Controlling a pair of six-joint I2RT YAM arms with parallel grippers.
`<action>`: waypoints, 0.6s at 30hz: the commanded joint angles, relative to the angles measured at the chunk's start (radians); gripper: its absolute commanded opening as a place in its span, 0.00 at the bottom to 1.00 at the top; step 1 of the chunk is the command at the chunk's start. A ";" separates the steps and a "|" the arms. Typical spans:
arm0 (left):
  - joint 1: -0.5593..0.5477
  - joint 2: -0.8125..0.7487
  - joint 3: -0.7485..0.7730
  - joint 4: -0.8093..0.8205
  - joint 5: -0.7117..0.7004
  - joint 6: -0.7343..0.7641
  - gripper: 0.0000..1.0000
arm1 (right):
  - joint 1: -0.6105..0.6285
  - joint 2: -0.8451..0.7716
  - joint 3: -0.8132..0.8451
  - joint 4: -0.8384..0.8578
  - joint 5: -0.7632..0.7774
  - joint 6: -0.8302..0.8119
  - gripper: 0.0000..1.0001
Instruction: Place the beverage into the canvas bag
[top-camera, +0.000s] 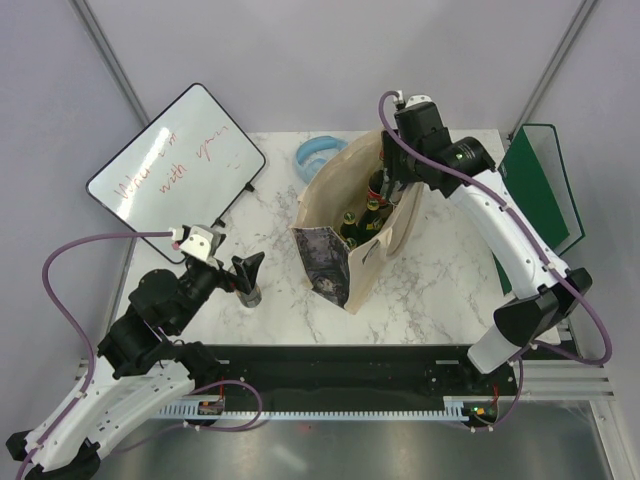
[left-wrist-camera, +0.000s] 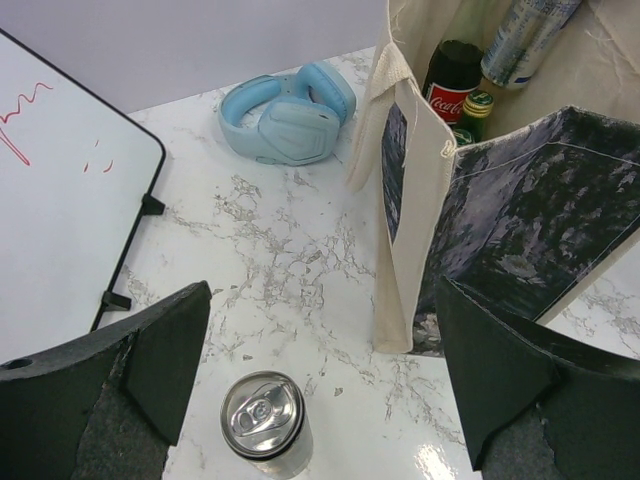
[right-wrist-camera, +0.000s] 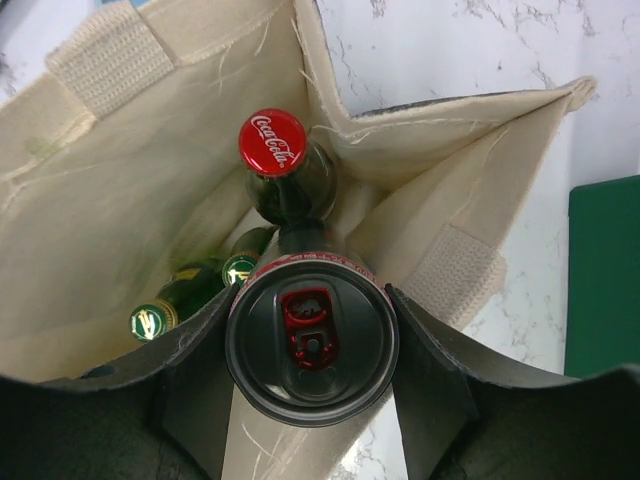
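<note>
While my right tool (right-wrist-camera: 311, 352) pinches the upright dark can (right-wrist-camera: 312, 335) over the mouth of the canvas bag (right-wrist-camera: 110, 175), my left tool (left-wrist-camera: 322, 335) hangs spread above a silver can (left-wrist-camera: 262, 415).

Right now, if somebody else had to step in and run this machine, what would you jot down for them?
The right gripper is shut on a dark-topped can, held at the mouth of the cloth bag.
The left gripper is open. A silver can stands on the table below its fingers, not gripped.
Done: a cola bottle and two green-capped bottles are inside the bag.
Left: probably drop the dark-topped can into the bag, then grip the silver can and carry it over too.
</note>
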 joint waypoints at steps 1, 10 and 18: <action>-0.001 -0.005 0.000 0.036 -0.023 0.009 1.00 | 0.008 -0.007 -0.018 0.074 0.073 -0.002 0.00; -0.001 -0.002 0.001 0.036 -0.022 0.009 1.00 | 0.009 -0.019 -0.179 0.181 0.062 0.016 0.00; 0.001 0.000 0.001 0.035 -0.027 0.009 1.00 | 0.009 -0.038 -0.287 0.266 0.069 0.060 0.00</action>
